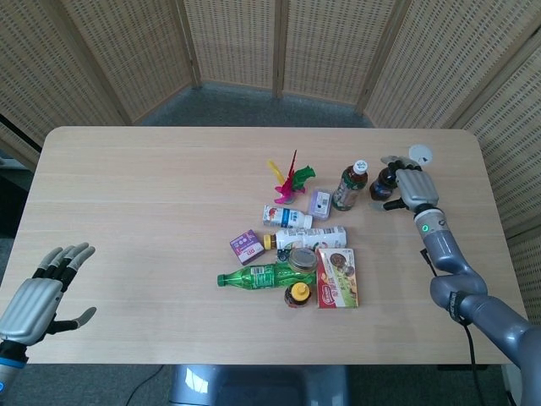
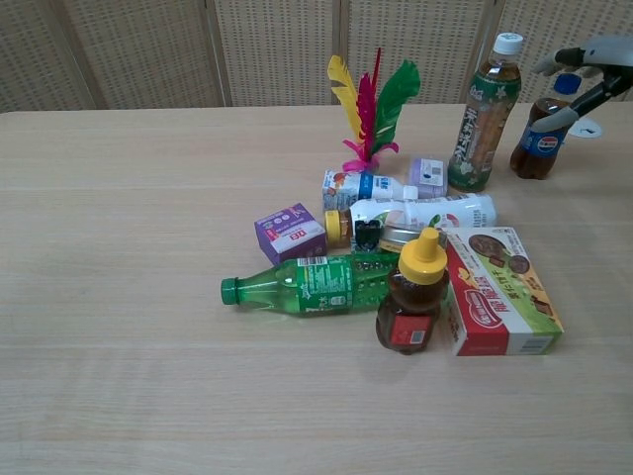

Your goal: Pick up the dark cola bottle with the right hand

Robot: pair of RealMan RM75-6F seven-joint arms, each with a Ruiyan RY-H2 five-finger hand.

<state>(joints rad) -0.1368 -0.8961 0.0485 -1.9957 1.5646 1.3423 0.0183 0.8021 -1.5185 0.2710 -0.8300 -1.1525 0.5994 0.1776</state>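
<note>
The dark cola bottle (image 1: 382,185) (image 2: 535,143), with a blue cap and blue label, stands upright at the back right of the table. My right hand (image 1: 412,188) (image 2: 591,67) is right beside it on its right, fingers spread and reaching over the cap and around the neck. The thumb crosses in front of the bottle's shoulder in the chest view; I see no closed grip. My left hand (image 1: 38,294) hovers open near the table's front left corner, holding nothing, and does not show in the chest view.
A tall green tea bottle (image 1: 349,186) (image 2: 483,111) stands just left of the cola. A white disc (image 1: 420,154) lies behind it. Mid-table are a feather shuttlecock (image 1: 290,179), a lying green bottle (image 1: 266,276), a honey bottle (image 2: 415,297), a red box (image 1: 337,277) and small cartons.
</note>
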